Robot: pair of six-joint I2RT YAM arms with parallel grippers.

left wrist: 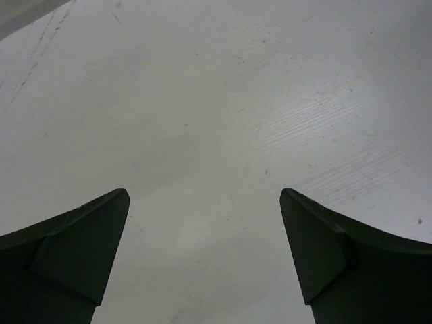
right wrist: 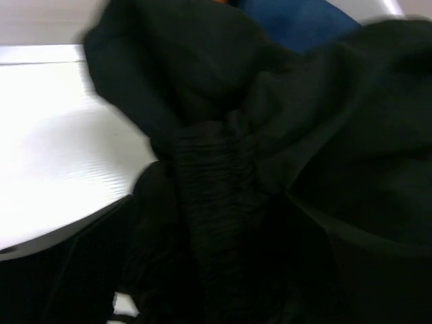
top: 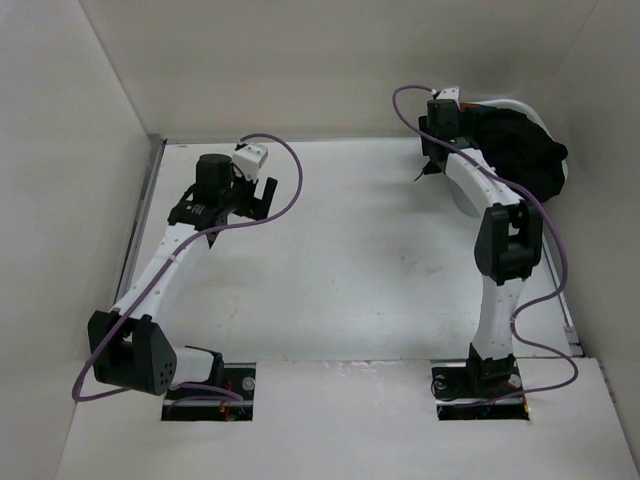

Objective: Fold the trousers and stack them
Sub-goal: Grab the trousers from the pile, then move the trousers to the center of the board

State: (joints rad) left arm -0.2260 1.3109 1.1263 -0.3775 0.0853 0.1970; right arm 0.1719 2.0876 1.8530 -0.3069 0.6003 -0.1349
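- The trousers (top: 520,145) are black and soft. They lie bunched in a heap at the upper right of the top view, inside a white bin (top: 515,103).
- Up close they are full of folds, with a wrinkly stretchy band (right wrist: 216,182) down the middle.
- A bit of blue cloth (right wrist: 297,23) peeks out behind them.
- The right arm (top: 500,250) reaches up and far out, its tip right at the heap.
- Black cloth fills the wrist view, so I cannot tell how the right jaws stand.
- The left arm (top: 165,260) bends over the white, scratched bench (top: 350,260). The left jaws are spread wide and hold nothing.
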